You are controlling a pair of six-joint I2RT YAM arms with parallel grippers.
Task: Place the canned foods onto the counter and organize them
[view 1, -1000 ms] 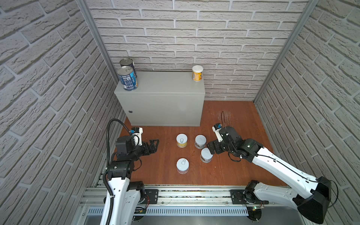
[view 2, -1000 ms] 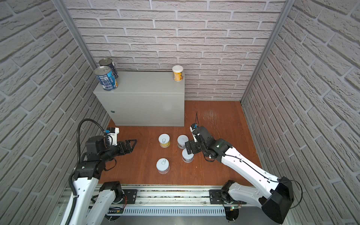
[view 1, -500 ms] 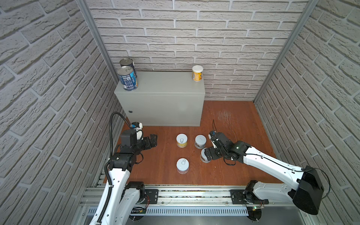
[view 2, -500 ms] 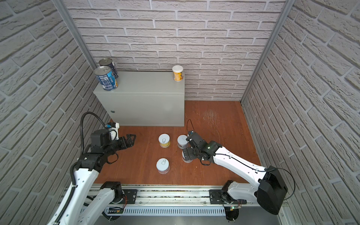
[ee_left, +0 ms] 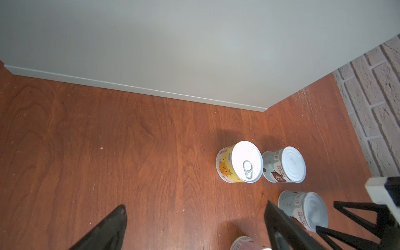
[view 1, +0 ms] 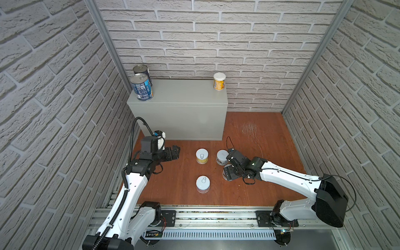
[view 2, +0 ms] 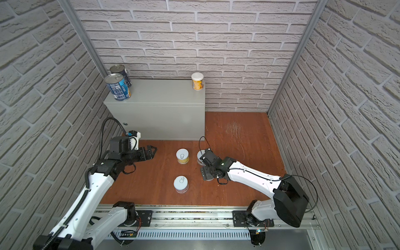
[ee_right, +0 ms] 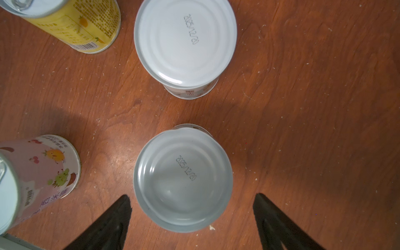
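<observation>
— Black jaws of our right gripper stand wide either side of a can on the floor, not touching it.
— Stiff, smooth metal, likely hefty: we'd pinch its sidewall. Our left gripper hangs wide open and empty, and three more stand on the counter.

A robot lab mock-up: brick-pattern panels, aluminium rail, wooden floor.
</observation>
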